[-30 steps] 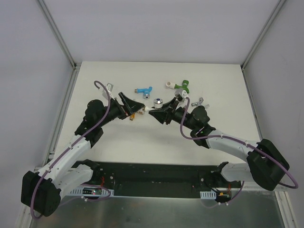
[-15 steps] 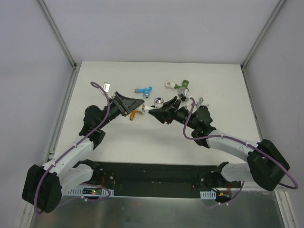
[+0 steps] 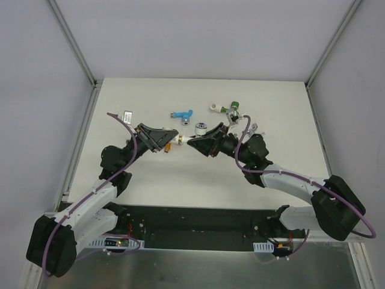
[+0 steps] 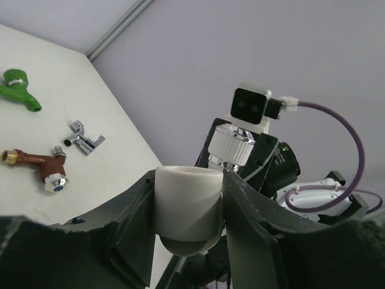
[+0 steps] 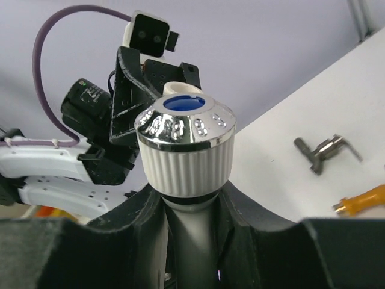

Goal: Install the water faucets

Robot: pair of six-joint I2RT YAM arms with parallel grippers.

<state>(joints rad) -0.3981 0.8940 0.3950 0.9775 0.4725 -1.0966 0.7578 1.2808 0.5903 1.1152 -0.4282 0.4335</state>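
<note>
Left gripper (image 4: 189,180) clenching one fitting (image 4: 187,208), right gripper (image 5: 187,201) grasping one white faucet (image 5: 185,150) (chrome-capped)

Table (image 3: 180,176): white flat top, with a black base plate (image 3: 198,220) along the near edge.

Lying on it:
- Blue faucet (image 3: 180,114), far centre, on its side, apart from the rest.
- Green faucet (image 3: 231,109), far, right of the blue one; a small white piece (image 3: 213,108) just beside its left end.
- Brown faucet (image 4: 35,164), chrome cap with blue dot, near the green one.
- Grey metal piece (image 3: 253,128), right of centre, near the brown faucet.
- Orange faucet (image 5: 363,201), brass end, left of centre; only partly seen.
- Second grey metal piece (image 5: 323,152), near the orange faucet.
</note>
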